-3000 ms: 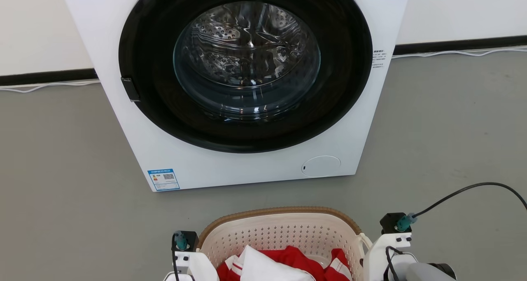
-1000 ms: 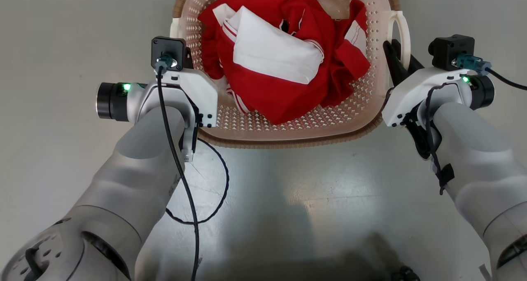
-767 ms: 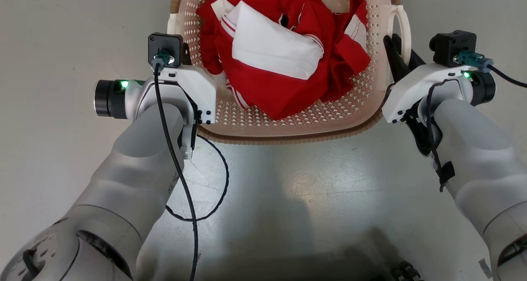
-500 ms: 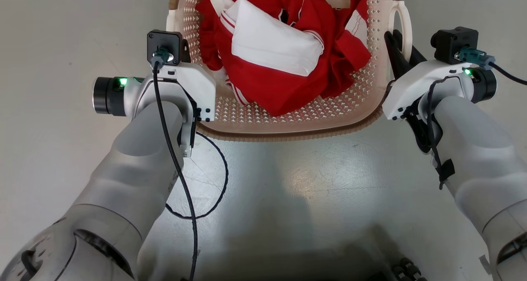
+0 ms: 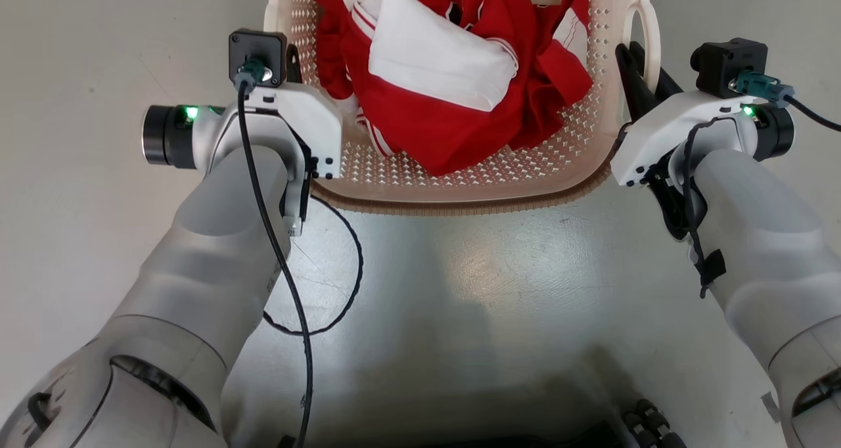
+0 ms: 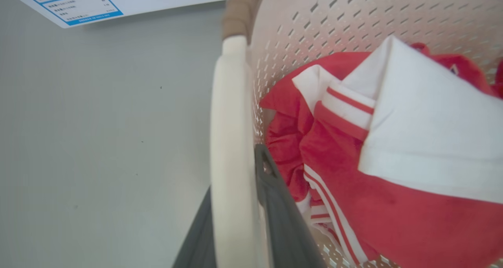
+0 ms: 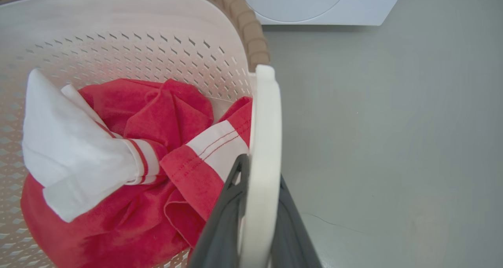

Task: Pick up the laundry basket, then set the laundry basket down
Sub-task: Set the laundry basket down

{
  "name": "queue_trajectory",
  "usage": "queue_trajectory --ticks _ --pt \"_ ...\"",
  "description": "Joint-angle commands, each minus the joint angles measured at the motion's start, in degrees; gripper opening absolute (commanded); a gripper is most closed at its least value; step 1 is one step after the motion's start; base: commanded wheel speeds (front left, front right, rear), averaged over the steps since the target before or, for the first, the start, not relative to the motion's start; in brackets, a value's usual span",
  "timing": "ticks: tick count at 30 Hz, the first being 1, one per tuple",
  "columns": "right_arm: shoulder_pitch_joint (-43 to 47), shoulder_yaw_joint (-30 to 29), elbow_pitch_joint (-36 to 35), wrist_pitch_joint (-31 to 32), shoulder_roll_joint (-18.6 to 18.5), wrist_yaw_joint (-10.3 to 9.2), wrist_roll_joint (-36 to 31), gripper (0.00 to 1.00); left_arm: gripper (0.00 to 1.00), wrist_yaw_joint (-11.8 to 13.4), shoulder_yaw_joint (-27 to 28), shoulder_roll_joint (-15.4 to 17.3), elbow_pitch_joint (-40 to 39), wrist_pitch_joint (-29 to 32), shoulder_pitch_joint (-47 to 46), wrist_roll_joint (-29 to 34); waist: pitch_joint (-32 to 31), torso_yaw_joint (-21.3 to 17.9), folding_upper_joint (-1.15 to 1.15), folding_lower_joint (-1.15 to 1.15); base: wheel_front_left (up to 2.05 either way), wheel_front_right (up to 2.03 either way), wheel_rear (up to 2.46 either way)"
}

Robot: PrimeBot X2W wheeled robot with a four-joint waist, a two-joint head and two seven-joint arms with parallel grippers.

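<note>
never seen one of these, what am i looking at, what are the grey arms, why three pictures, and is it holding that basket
This is a wheeled robot with two arms, each ending in a two-fingered gripper. The head view looks down from a camera on its head at its own arms above the grey floor. The other two pictures come from a camera on each wrist, looking along that gripper's fingers. Between the arms is a laundry basket with red and white clothes inside. The left gripper is shut on its left handle, and the right gripper on its right handle. A white washing machine stands beyond.
</note>
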Motion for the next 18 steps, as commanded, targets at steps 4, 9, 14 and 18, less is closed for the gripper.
queue_trajectory --ticks 4,9,14,18 --pt "1.18 0.38 -0.36 -0.79 0.72 0.43 -0.76 0.0 0.0 -0.23 1.51 0.49 -0.57 -0.8 -1.33 2.05 1.05 -0.09 0.0 0.0 0.0 0.0 0.0" --pt "0.75 -0.09 -0.36 -0.79 0.37 0.43 -1.03 0.0 0.0 -0.31 2.76 0.39 -0.61 -0.8 -1.56 2.91 1.9 -0.01 0.0 0.0 0.0 0.0 0.0" --pt "0.55 -0.41 -0.3 -0.79 0.35 0.43 -1.32 0.0 0.0 -0.43 3.83 0.3 -0.63 -0.8 -1.51 3.84 2.3 0.04 0.0 0.0 0.0 0.0 0.0" --pt "0.56 -0.61 -0.16 -0.79 0.39 0.43 -1.49 0.0 0.0 -0.55 4.63 0.25 -0.47 -0.8 -1.39 4.48 2.27 0.08 0.0 0.0 0.0 0.0 0.0"
